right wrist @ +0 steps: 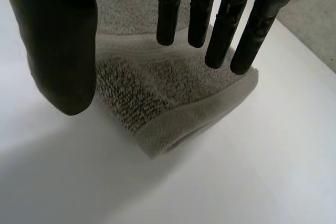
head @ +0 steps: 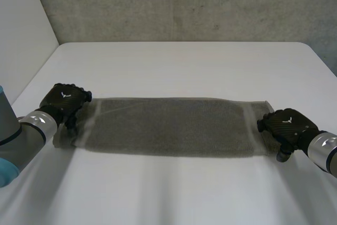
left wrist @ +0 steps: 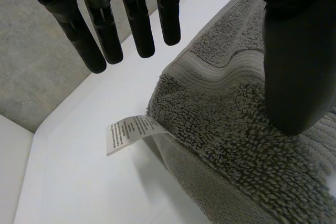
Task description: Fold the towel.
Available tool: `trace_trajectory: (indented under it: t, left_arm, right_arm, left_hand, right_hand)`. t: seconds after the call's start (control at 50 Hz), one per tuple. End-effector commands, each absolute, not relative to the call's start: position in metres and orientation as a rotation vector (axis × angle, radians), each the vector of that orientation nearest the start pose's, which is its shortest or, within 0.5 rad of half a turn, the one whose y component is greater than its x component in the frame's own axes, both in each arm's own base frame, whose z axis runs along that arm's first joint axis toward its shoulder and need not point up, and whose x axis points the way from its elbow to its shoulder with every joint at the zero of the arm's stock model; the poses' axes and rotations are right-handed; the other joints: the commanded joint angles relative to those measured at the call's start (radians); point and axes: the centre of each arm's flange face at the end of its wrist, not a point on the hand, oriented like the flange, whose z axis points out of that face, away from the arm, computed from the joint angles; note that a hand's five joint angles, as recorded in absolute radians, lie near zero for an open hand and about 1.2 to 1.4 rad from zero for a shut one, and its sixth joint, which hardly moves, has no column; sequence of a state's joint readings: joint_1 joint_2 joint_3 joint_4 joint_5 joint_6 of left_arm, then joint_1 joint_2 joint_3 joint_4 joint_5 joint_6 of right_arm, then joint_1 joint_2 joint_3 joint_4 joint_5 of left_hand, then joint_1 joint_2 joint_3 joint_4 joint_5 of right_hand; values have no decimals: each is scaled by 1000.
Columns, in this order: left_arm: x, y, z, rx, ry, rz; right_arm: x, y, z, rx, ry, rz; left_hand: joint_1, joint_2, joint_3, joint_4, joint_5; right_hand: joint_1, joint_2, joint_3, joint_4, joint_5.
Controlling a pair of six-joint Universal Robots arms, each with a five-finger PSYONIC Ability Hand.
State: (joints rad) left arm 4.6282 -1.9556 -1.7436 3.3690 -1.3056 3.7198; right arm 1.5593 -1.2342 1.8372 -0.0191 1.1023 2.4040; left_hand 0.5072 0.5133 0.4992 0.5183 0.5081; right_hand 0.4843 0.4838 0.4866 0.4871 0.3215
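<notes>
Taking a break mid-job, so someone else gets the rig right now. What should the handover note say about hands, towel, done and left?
Left hand: open, fingers straight, at the left end of the towel, gripping nothing.
Right hand: open, fingers straight over the right-end corner, gripping nothing.
Towel: lies as a long strip across the white table; the care label sticks out at the left end.
Done: a hand is placed at each end.
Left: grasp the ends and make the fold.

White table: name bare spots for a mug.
Free: the strip between the long grey terry towel and the white table's far edge, and the strip nearer than the towel. Crowded: both towel ends, at the left robot hand and right robot hand.
</notes>
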Motion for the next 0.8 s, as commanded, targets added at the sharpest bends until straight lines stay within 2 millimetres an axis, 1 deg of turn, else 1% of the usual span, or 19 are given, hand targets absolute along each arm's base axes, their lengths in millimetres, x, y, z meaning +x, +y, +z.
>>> trace_trajectory:
  t: [0.02, 0.04, 0.06, 0.08, 0.1, 0.12, 0.24, 0.46, 0.5, 0.52, 0.56, 0.62, 0.66, 0.68, 0.7, 0.72, 0.76, 0.78, 0.8]
  left_arm:
    - [-182, -315, 153, 1030, 2270, -1792]
    - [-182, -315, 153, 1030, 2270, -1792]
    - [-182, -315, 153, 1029, 2273, -1791]
    - [-183, -315, 152, 1033, 2274, -1788]
    - [-183, -315, 151, 1033, 2274, -1788]
    - [-183, -315, 150, 1032, 2281, -1784]
    - [-184, -317, 146, 1028, 2267, -1794]
    - [-189, -318, 135, 1041, 2268, -1782]
    - [-190, -317, 132, 1043, 2273, -1773]
    - [-191, -316, 132, 1044, 2274, -1767]
    - [-192, -315, 131, 1039, 2276, -1759]
    - [-192, -313, 132, 1036, 2283, -1751]
    - [-192, -312, 135, 1035, 2280, -1757]
    - [-193, -311, 138, 1034, 2273, -1766]
    - [-193, -310, 148, 1017, 2260, -1794]
    - [-193, -310, 148, 1017, 2260, -1795]
    - [-194, -306, 172, 949, 2265, -1875]
    - [-194, -306, 172, 949, 2265, -1876]
    - [-194, -305, 184, 908, 2272, -1922]
  right_arm:
    - [169, -289, 133, -1271, 2364, -1575]
    - [169, -289, 133, -1271, 2364, -1575]
    - [168, -291, 133, -1274, 2363, -1591]
    - [166, -293, 133, -1277, 2368, -1603]
    - [166, -293, 133, -1277, 2368, -1603]
    - [162, -296, 134, -1279, 2377, -1618]
    - [151, -305, 138, -1290, 2415, -1660]
    - [137, -313, 144, -1261, 2454, -1695]
    - [129, -318, 148, -1264, 2478, -1721]
    - [129, -318, 148, -1264, 2479, -1721]
    - [117, -325, 151, -1277, 2514, -1753]
    - [111, -328, 153, -1284, 2533, -1767]
    - [102, -333, 154, -1301, 2556, -1781]
    - [102, -333, 154, -1301, 2556, -1781]
    - [98, -335, 157, -1307, 2566, -1784]
    - [98, -335, 157, -1307, 2566, -1784]
    - [81, -346, 169, -1283, 2612, -1811]
    - [81, -346, 170, -1282, 2613, -1811]
    - [74, -350, 178, -1270, 2627, -1831]
  left_hand:
    - [-47, -53, -39, -58, -222]
    - [-47, -53, -39, -58, -222]
    - [-47, -53, -39, -58, -222]
    - [-47, -53, -39, -58, -222]
    - [-47, -53, -39, -58, -222]
    - [-47, -53, -39, -58, -222]
    - [-47, -53, -39, -58, -222]
    - [-47, -53, -39, -58, -222]
    - [-47, -53, -39, -58, -222]
    - [-47, -53, -39, -58, -222]
    - [-47, -53, -39, -58, -222]
    - [-47, -53, -39, -58, -222]
    - [-47, -53, -39, -58, -222]
    - [-50, -56, -42, -61, -225]
    - [-50, -56, -42, -61, -225]
    - [-50, -56, -42, -61, -225]
    - [-62, -68, -54, -73, -237]
    - [-62, -68, -54, -73, -237]
    - [-65, -71, -57, -76, -240]
  right_hand:
    - [295, 295, 293, 292, 283]
    - [297, 297, 294, 294, 285]
    - [442, 442, 440, 439, 430]
    - [638, 639, 636, 635, 626]
    - [640, 640, 638, 637, 628]
    - [907, 908, 905, 905, 896]
    - [912, 912, 910, 909, 900]
    - [912, 912, 910, 909, 900]
    - [912, 912, 910, 909, 900]
    - [912, 912, 910, 909, 900]
    - [912, 912, 910, 909, 900]
    - [912, 912, 910, 909, 900]
    - [912, 912, 910, 909, 900]
    - [912, 912, 910, 909, 900]
    - [912, 912, 910, 909, 900]
    - [912, 912, 910, 909, 900]
    - [912, 912, 910, 909, 900]
    - [912, 912, 910, 909, 900]
    - [912, 912, 910, 909, 900]
